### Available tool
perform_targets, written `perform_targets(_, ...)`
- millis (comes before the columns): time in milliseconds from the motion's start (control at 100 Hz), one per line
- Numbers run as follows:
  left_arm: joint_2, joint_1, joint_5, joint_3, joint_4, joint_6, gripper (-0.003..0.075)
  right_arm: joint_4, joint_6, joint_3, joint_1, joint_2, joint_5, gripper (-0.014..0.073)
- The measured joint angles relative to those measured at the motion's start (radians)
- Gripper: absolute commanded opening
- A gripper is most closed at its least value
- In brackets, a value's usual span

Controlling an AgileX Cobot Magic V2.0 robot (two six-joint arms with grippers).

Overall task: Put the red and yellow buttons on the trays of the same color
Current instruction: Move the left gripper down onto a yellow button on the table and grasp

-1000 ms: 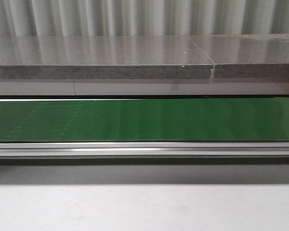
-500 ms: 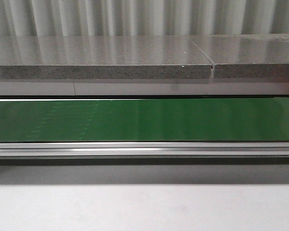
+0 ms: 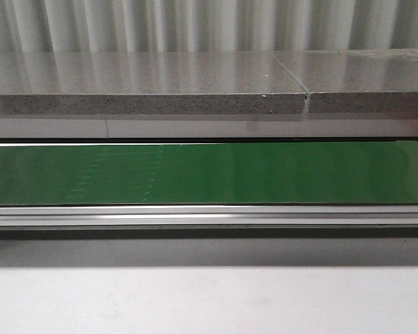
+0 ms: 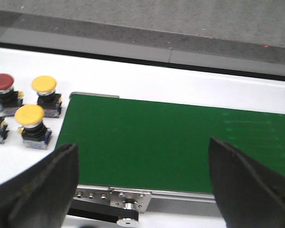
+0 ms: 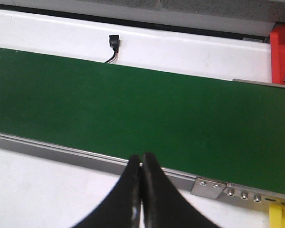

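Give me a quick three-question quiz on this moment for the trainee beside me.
1. True or false: the left gripper is open above the green belt.
2. How many yellow buttons sit beside the belt's end in the left wrist view?
3. Multiple choice: the right gripper is A) shut with nothing in it, B) gripping a button, C) wide open.

Key: 1 true; 2 two; 3 A.

- Left gripper (image 4: pixel 142 183), seen from its wrist camera: two dark fingers (image 4: pixel 40 190) spread wide apart, nothing between them.
- Right gripper (image 5: pixel 141 166), seen from its wrist camera: dark fingertips pressed together, holding nothing.
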Motion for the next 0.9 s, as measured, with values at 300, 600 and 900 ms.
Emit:
perform_targets(300, 0.277, 0.211, 0.005, -0.149, 0.017, -0.132, 0.0547, 0.000, 0.000, 0.000, 0.000, 0.000, 0.000, -0.0059)
perform_targets(600, 0.585, 0.301, 0.005, -0.261, -0.003, -0.148, 0.0547, 0.000, 0.000, 0.000, 0.000, 0.000, 0.000, -0.0059)
perform_targets(900, 0.850, 0.314, 0.004, -0.370, -0.005, -0.150, 0.0547, 0.000, 0.000, 0.000, 0.000, 0.000, 0.000, -0.0059)
